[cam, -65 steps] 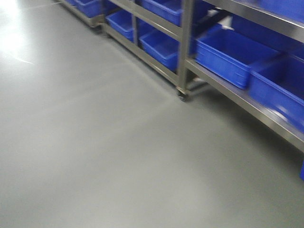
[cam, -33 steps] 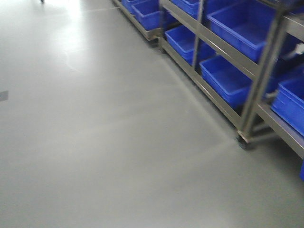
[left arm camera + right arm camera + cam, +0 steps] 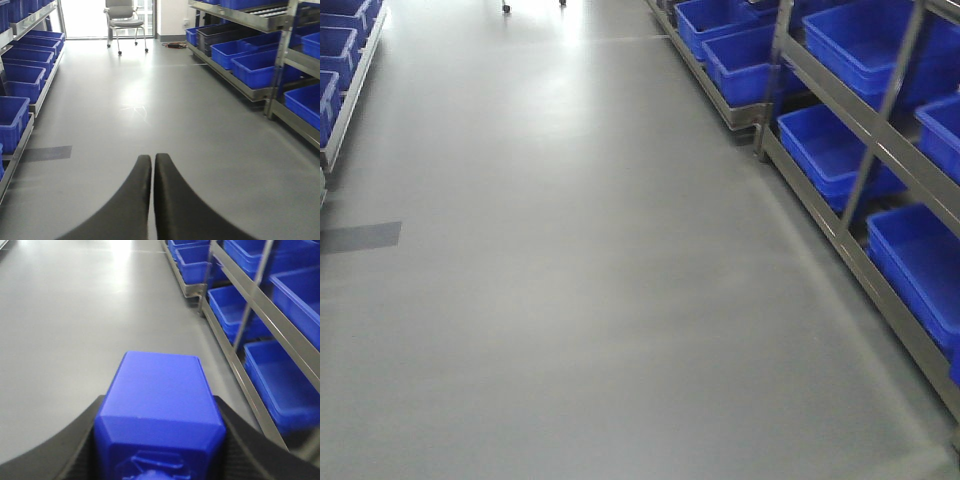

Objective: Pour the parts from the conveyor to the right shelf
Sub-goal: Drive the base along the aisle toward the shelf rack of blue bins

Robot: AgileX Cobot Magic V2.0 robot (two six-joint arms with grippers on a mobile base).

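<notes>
A glossy blue block, the parts, fills the lower middle of the right wrist view. My right gripper is shut on it, one black finger on each side. The right shelf, a steel frame with big blue bins in its lanes, runs along the right side of the aisle, and its low rail passes to the right of the held block. My left gripper is shut with nothing in it and hangs over grey floor. The conveyor is out of view.
A second rack with blue bins lines the left side of the aisle. An office chair stands at the far end near a bright doorway. A dark patch marks the glossy grey floor on the left.
In the front view the right shelf has slid from the top and centre to the right edge. The aisle now runs straight ahead, and the left rack has come into view.
</notes>
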